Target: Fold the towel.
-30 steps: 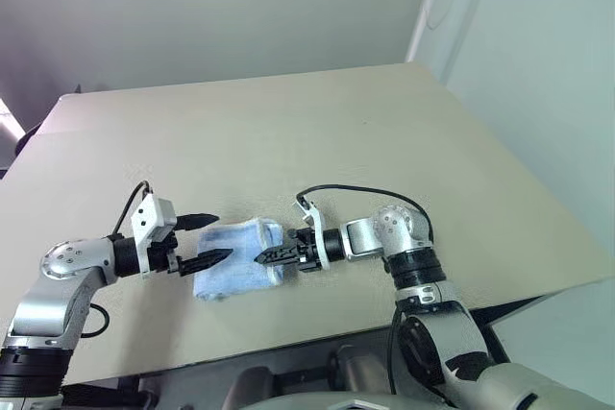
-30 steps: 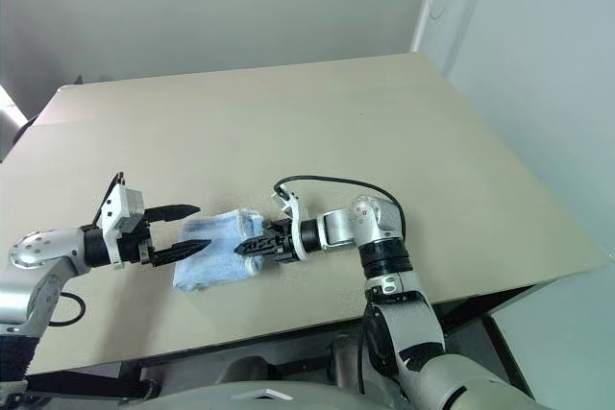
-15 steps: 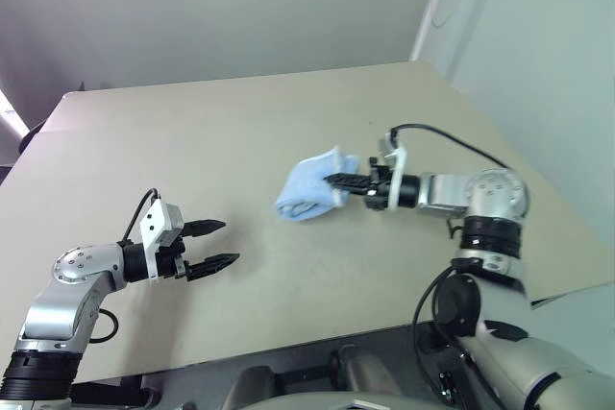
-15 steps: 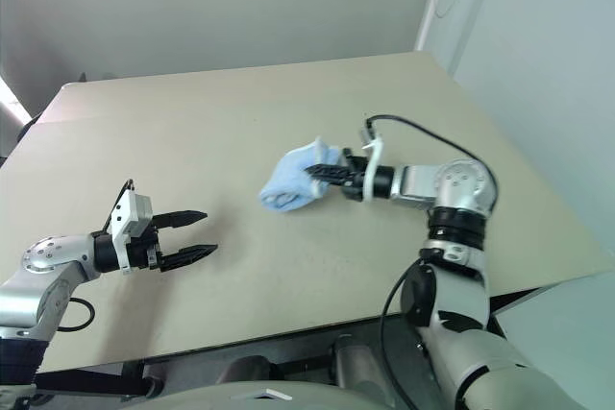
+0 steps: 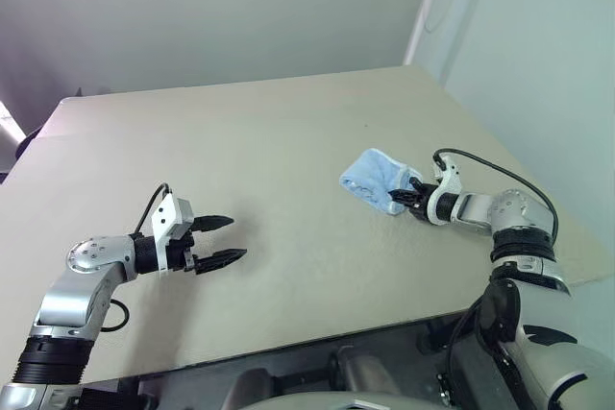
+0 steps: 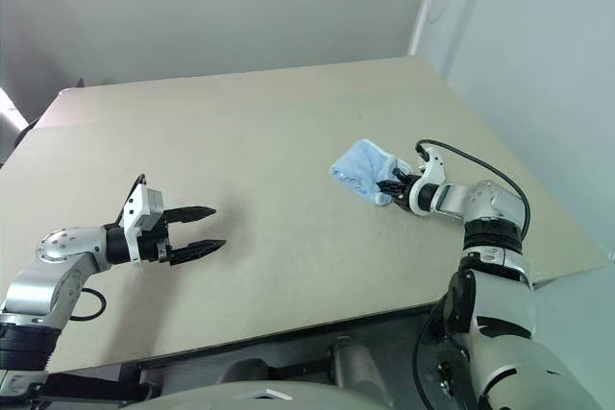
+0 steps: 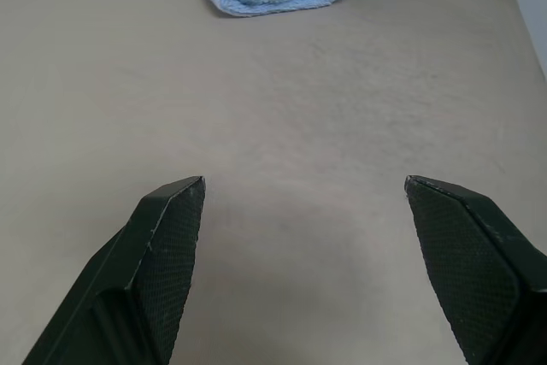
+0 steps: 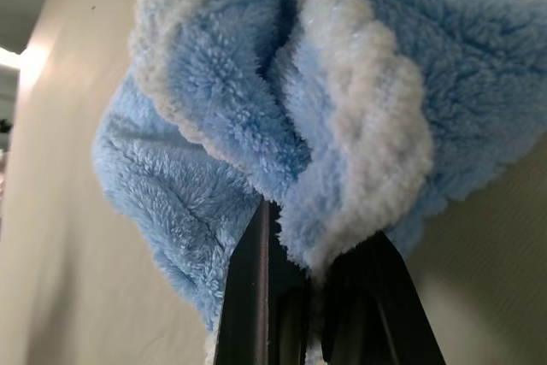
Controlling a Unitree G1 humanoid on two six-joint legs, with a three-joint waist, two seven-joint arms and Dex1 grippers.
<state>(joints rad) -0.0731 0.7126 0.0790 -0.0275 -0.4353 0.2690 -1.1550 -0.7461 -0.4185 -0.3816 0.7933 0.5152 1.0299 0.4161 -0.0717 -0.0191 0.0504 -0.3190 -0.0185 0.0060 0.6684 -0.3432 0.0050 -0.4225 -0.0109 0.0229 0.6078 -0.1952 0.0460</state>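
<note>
Beige table [image 5: 288,141] now carried the folded towel [image 5: 375,178] at two o'clock, dragged there from centre by the right gripper [image 5: 411,197], clamped on it; left gripper [image 5: 223,240] gaped wide, empty. Folding looked finished.

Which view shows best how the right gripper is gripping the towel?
The right wrist view: the right gripper is shut on the towel, pinching its white-edged fold close up. The eye views show the folded bundle on the table; the left wrist view shows it far off, layered end on.
</note>
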